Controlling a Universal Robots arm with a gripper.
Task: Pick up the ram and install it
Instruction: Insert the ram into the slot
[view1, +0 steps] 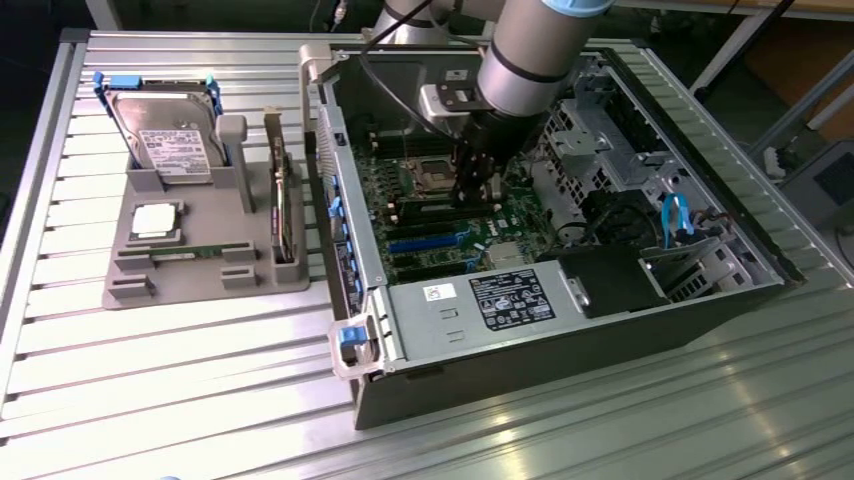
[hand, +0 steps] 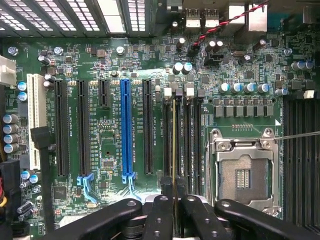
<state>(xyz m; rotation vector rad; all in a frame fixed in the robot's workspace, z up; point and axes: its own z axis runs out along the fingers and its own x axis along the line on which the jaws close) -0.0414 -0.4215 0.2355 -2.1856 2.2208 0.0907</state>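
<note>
My gripper (hand: 174, 202) is inside the open computer case (view1: 561, 330), low over the motherboard (hand: 110, 130). Its black fingers (hand: 159, 212) are shut on the ram (hand: 174, 145), which shows edge-on as a thin pale line. The ram runs along one of the dark memory slots (hand: 184, 135) beside the processor socket (hand: 242, 172). I cannot tell whether its lower edge sits in the slot. In the exterior view the gripper (view1: 474, 190) hangs straight down from the arm over the board's middle.
A grey holder tray (view1: 200, 280) on the exterior view's left carries a hard drive (view1: 167, 135), a square silver processor chip (view1: 156, 220), an upright expansion card (view1: 278, 195) and a thin green strip (view1: 187, 251). The power supply (view1: 501, 295), drive cage (view1: 694, 265) and cables crowd the case.
</note>
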